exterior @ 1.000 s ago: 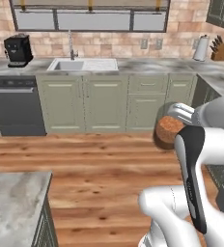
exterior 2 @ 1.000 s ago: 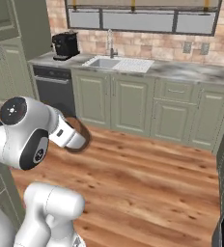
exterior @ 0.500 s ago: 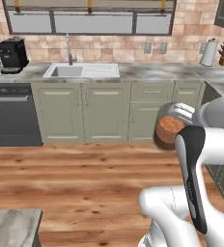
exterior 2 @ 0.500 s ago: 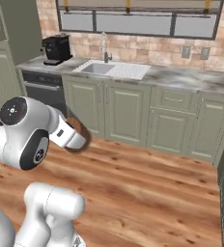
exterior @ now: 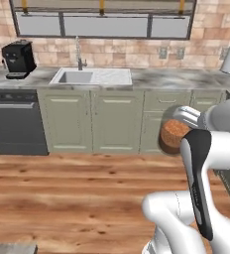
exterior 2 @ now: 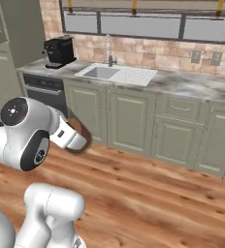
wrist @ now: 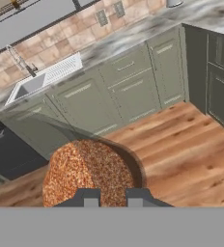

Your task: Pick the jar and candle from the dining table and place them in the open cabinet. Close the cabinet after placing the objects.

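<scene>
- I'm seeing the pincer [wrist: 111, 194] clamping the jar [wrist: 87, 173] right at its tips, brown powder facing the hand camera.
- Base cameras are showing me the jar [exterior: 172, 136] hanging midair above the floor [exterior: 72, 193], counter [exterior 2: 192, 85] beyond.

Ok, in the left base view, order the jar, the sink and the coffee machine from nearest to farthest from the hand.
1. The jar: held in the shut hand, at the right.
2. The sink: set in the counter, left of the hand.
3. The coffee machine: at the counter's far left end.
</scene>
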You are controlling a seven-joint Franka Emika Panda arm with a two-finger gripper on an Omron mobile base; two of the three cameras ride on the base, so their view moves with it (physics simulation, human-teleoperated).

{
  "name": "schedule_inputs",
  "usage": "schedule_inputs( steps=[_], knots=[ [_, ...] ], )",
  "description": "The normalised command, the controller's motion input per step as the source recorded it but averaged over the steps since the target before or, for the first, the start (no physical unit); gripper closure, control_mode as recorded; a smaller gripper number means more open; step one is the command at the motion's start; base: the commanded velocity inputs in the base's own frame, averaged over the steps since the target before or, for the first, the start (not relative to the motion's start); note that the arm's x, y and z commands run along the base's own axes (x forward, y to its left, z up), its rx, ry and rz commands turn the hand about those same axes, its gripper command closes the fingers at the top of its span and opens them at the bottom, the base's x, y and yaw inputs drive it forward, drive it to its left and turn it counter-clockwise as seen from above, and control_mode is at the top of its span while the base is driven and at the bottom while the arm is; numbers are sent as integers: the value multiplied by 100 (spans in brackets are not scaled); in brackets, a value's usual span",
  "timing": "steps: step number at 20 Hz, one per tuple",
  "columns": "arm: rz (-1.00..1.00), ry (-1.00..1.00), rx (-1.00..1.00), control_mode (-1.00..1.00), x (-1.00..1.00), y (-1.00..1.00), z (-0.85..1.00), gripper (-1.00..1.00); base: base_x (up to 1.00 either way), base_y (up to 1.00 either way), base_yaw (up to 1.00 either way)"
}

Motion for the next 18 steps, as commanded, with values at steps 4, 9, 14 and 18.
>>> schedule_inputs(
  steps=[4, 9, 14, 18],
  knots=[
    [0, 0, 0, 100, 0, 0, 0, 100, 40, 0, 23],
    [0, 0, 0, 100, 0, 0, 0, 100, 32, 0, 26],
    [0, 0, 0, 100, 0, 0, 0, 100, 25, 0, 31],
    [0, 0, 0, 100, 0, 0, 0, 100, 28, 0, 35]
  ],
)
